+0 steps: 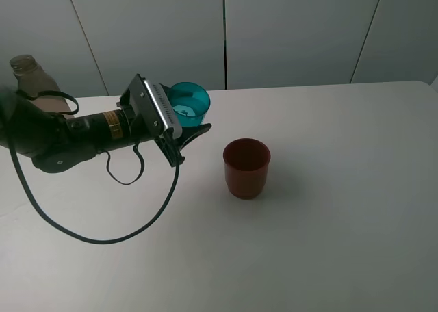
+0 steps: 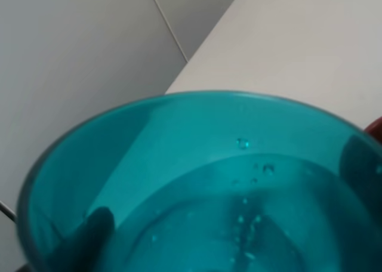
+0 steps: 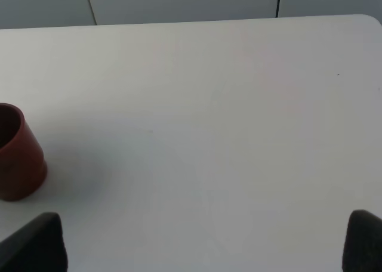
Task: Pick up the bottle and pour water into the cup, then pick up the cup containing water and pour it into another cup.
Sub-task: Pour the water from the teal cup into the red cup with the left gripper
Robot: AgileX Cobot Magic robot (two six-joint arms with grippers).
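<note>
My left gripper [image 1: 186, 119] had its jaws closed on the cup [image 1: 188, 100], teal, with water [image 2: 239, 224] inside. My right gripper [image 3: 200, 248] had its jaws spread wide over the bare table [image 3: 239, 105], with nothing between them. The held cup was near but apart from another cup [image 1: 246, 168], dark red and upright on the table, while the bottle [image 1: 31, 76] stood well apart, partly hidden behind my left arm [image 1: 61, 137].
</note>
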